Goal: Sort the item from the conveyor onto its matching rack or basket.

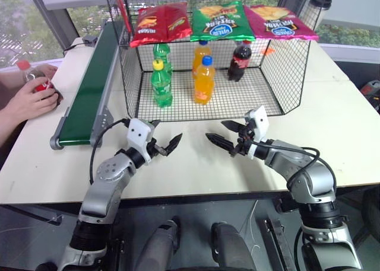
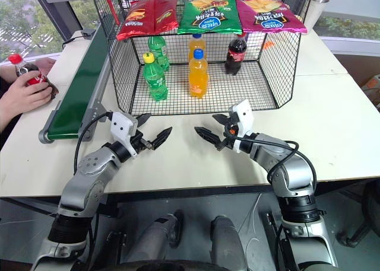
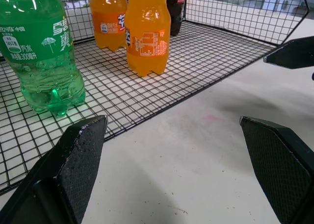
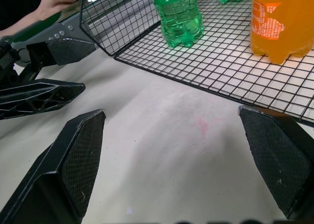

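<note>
Your left gripper [image 1: 165,145] and right gripper [image 1: 225,136] both hover spread wide and empty above the white table [image 1: 332,123], tips facing. The cola bottle [image 2: 32,75] sits in a person's hands [image 2: 24,96] beside the conveyor [image 1: 89,93].

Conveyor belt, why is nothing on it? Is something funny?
Slightly odd: the conveyor carries nothing, because a person's hands hold the cola bottle beside it. The bottles in the wire cage stand upright; nothing is spilled.
</note>
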You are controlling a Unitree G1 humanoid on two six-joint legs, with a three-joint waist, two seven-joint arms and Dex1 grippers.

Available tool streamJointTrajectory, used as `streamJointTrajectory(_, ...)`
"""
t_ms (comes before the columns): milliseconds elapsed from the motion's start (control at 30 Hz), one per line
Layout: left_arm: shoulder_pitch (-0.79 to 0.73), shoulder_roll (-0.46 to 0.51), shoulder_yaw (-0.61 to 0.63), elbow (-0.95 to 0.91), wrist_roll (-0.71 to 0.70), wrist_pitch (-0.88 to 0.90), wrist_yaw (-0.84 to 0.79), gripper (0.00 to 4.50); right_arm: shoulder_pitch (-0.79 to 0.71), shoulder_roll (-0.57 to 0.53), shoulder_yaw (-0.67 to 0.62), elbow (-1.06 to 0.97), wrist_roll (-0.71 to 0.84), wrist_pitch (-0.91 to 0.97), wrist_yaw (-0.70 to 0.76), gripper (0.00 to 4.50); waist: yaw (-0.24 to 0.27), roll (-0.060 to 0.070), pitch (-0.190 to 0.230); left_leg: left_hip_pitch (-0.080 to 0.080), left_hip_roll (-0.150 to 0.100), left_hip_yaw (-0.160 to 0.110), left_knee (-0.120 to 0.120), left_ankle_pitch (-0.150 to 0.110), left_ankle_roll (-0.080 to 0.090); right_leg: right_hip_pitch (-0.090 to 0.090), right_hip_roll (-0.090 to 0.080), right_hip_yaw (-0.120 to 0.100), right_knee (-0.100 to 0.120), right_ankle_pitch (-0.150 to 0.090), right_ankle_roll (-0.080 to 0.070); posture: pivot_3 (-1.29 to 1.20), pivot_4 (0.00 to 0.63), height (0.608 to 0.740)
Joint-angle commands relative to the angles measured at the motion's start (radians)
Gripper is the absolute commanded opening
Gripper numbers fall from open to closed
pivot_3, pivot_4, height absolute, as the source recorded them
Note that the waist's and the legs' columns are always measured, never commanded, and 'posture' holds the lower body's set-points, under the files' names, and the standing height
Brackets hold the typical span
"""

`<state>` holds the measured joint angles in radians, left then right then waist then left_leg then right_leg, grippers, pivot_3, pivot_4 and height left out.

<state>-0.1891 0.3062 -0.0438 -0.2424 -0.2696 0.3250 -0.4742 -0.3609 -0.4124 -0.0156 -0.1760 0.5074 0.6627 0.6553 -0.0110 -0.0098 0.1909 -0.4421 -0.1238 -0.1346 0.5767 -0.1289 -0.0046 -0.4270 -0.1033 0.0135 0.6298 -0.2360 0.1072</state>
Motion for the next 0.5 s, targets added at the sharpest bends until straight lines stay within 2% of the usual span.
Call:
streamJointTrajectory(33,0.004,0.007,0.016,-0.019,0.003,-0.012,0.003,4.5,-0.014,-0.004,-0.009,-0.041,0.012,-0.013,0.008,4.46,0.0,0.0,0.0,0.0,0.0,0.0,0.0,0.0,0.0,0.0,0.0,0.0,0.0,0.0,0.0,0.0,0.15,0.738)
streamJointTrajectory(500,0.005,0.009,0.008,-0.018,0.012,-0.012,0.0,4.5,-0.011,-0.002,-0.002,-0.039,0.002,-0.022,0.006,4.46,0.0,0.0,0.0,0.0,0.0,0.0,0.0,0.0,0.0,0.0,0.0,0.0,0.0,0.0,0.0,0.0,0.15,0.738)
